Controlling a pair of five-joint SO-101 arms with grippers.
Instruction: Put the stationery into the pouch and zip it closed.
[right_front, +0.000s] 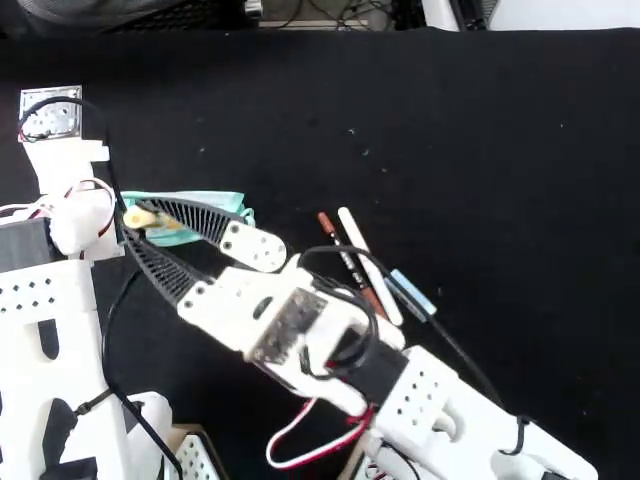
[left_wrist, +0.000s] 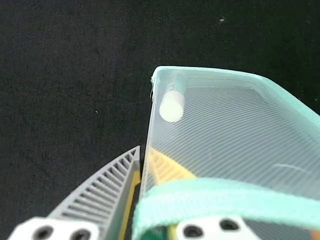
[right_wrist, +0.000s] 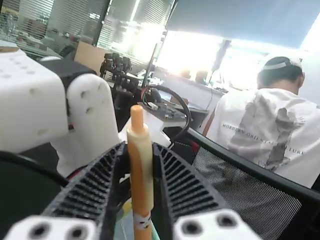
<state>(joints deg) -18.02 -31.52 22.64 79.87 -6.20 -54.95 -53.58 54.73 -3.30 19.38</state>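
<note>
A clear pouch (left_wrist: 225, 140) with a teal edge is held up off the black table, and my left gripper (left_wrist: 145, 200) is shut on its rim. The round white end of a pen (left_wrist: 171, 106) shows through the pouch wall. In the high view the pouch (right_front: 215, 203) sits at the left, beside the left arm. My right gripper (right_front: 137, 223) is at the pouch mouth, shut on a cream and orange pen (right_front: 150, 219). In the right wrist view that pen (right_wrist: 138, 165) stands upright between the black fingers (right_wrist: 172, 185).
On the table's middle lie a brown pen (right_front: 347, 262), a white pen (right_front: 366, 262) and a blue-tipped piece (right_front: 411, 294), close to the right arm's wrist. The left arm's white base (right_front: 50, 300) fills the left edge. The far and right table areas are bare black cloth.
</note>
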